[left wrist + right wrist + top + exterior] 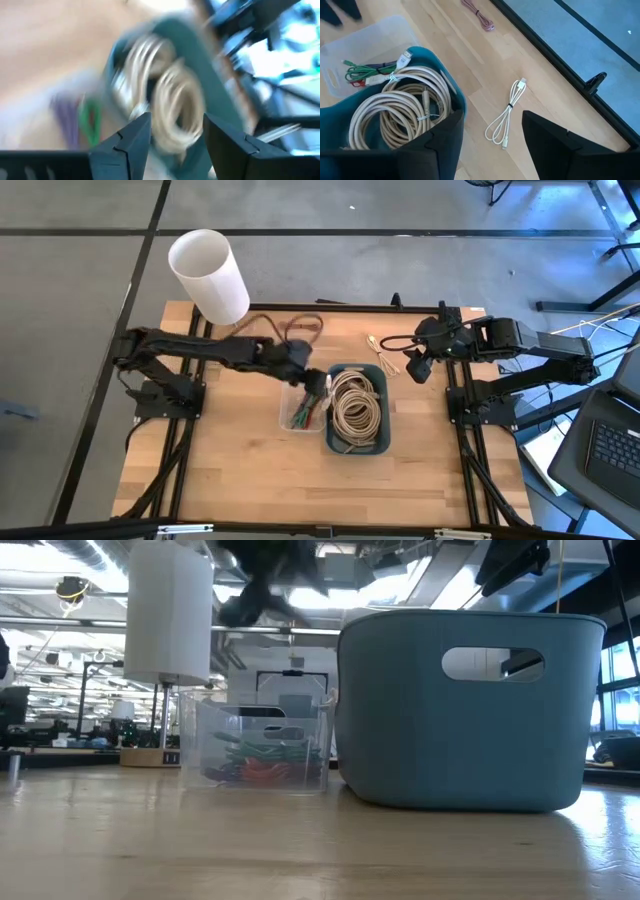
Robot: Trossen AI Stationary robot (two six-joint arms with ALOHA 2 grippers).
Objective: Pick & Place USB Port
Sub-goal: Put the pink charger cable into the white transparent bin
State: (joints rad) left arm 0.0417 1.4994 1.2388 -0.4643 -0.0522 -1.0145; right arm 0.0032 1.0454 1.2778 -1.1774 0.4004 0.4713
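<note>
A teal bin [357,442] holds several coils of beige cable [356,405], which also show in the right wrist view [395,110]. Left of the bin stands a clear container [296,412] with green and red cables [362,72]. A small white USB cable [383,355] lies loose on the table behind the bin [507,115]. My left gripper [318,383] hovers open over the bin's left rim, with the beige coils below it [175,120]. My right gripper [415,368] is open above the table near the white cable [490,120].
A pink-brown cable [300,328] lies near the table's far edge [479,15]. A tall white cylinder [210,275] stands at the far left corner [170,610]. In the low view the bin [470,705] and the clear container [262,745] stand side by side. The near half of the table shows bare wood.
</note>
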